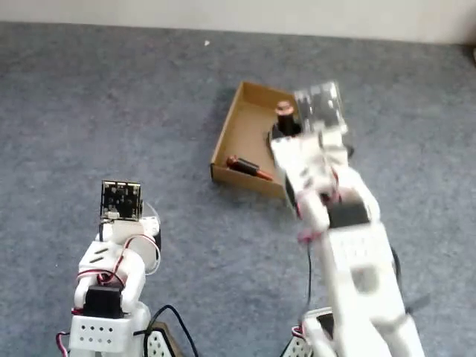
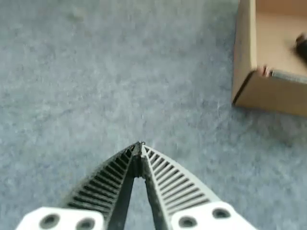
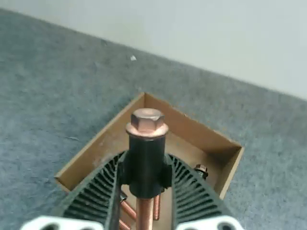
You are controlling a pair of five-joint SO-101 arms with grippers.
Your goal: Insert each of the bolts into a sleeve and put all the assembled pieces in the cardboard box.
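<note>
The right gripper [image 3: 145,165] is clamped on a black sleeve [image 3: 144,148] with a copper bolt [image 3: 147,123] through it, upright above the cardboard box [image 3: 201,132] at one o'clock on the carpet [image 3: 48,72]. The left gripper [image 2: 140,147], fingers closed on nothing, hovers at eight o'clock.

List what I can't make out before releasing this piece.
- High view: right arm hides the right side of the cardboard box.
- Right wrist view: held assembled piece and right end effector cover the box floor; count inside unclear.
- Left wrist view: frame edge cuts off the box.
</note>
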